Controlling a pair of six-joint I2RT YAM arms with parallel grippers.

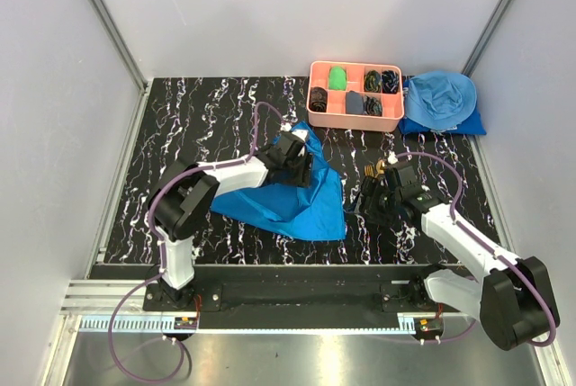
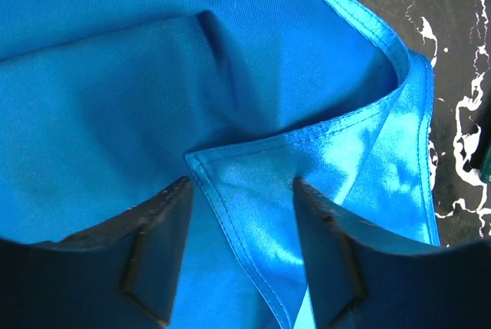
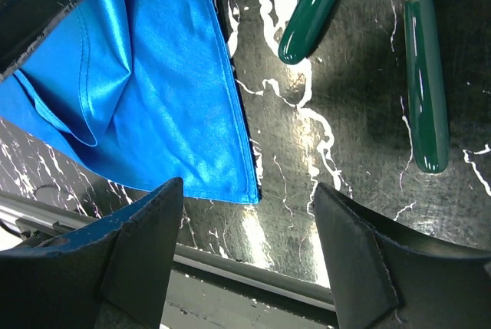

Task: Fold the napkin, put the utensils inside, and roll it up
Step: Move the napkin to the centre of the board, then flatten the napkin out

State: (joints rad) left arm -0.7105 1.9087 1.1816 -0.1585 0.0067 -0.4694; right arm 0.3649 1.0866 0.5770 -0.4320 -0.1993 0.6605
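Note:
The royal-blue napkin (image 1: 297, 201) lies rumpled and partly folded on the black marbled table. My left gripper (image 1: 295, 157) hovers over its far part. In the left wrist view the jaws stand apart, open (image 2: 242, 183), with a hemmed corner of the napkin (image 2: 253, 191) lying between them. My right gripper (image 1: 373, 199) is open (image 3: 247, 187) at the napkin's near corner (image 3: 153, 91), which shows between its fingers. The utensils lie by the right gripper: two dark green handles (image 3: 314, 7) (image 3: 426, 91), with gold heads showing in the top view (image 1: 378, 170).
A pink compartment tray (image 1: 355, 66) with small items stands at the back. A sky-blue heap of cloth (image 1: 441, 98) lies to its right. The table's front edge and rail (image 3: 230, 268) run close under the right gripper. Grey walls enclose both sides.

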